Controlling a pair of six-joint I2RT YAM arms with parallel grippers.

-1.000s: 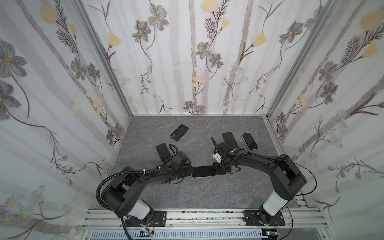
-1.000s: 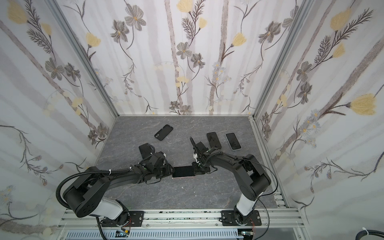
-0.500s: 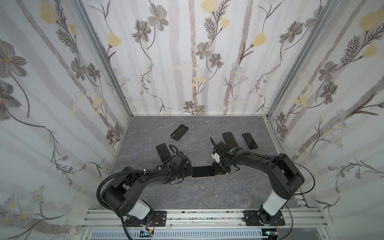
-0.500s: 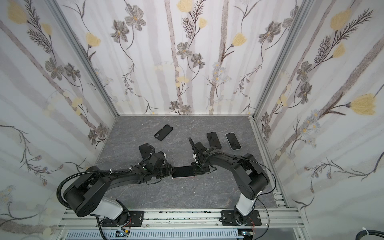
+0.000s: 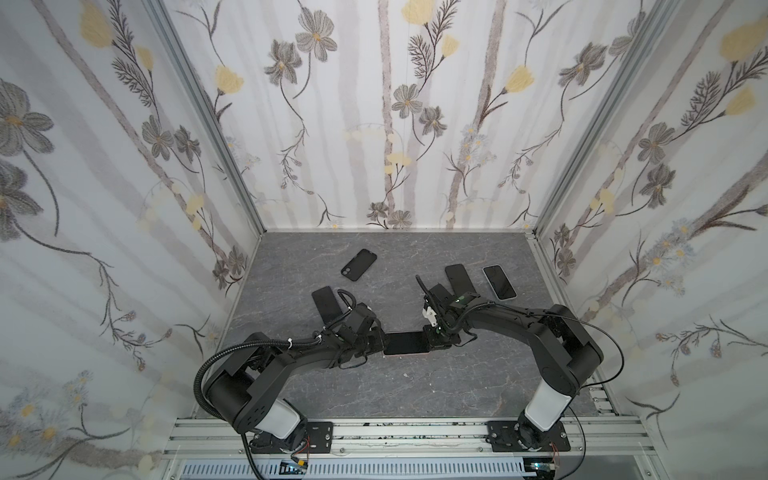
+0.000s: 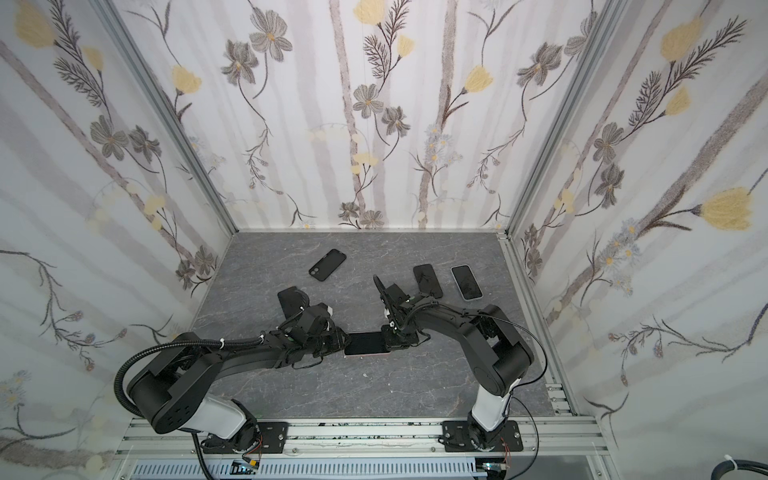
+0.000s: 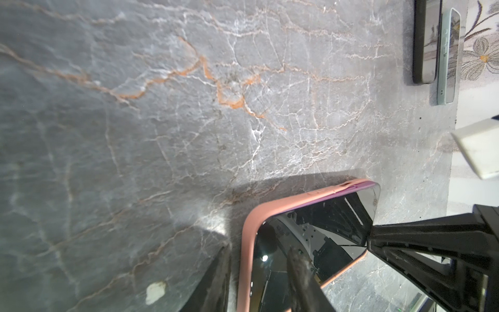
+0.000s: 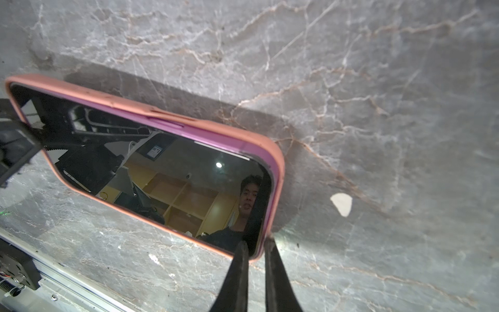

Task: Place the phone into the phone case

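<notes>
In both top views the phone (image 5: pixel 405 343) (image 6: pixel 365 343) lies flat on the table (image 8: pixel 378 81), stretched lengthwise between the two grippers with one short end at each. Up close we see it face up inside the case (image 8: pixel 279 186). The case is matt salmon pink with rounded corners and a slim button mark on one long side, and its rim frames the glass all the way round. The glass is black and glossy and mirrors gripper parts, a round lamp, wooden shelving and a person's face. Between rim and glass a purple band runs along the long side farther from the arms' bases. It curves round the end at the right gripper (image 8: pixel 256 244) and thins out towards the left gripper (image 7: pixel 259 247). The right gripper is drawn almost closed, its two thin tips (image 8: pixel 240 270) pinching the case's rim near a corner of that end, one tip on the glass side and one outside. The left gripper's fingers (image 7: pixel 299 272) stand partway apart astride the other end. One reaches over the glass and the other sits just outside the rim, and they clamp nothing that we can make out. A white fleck (image 8: pixel 341 204) marks the table near the right gripper's tips.
</notes>
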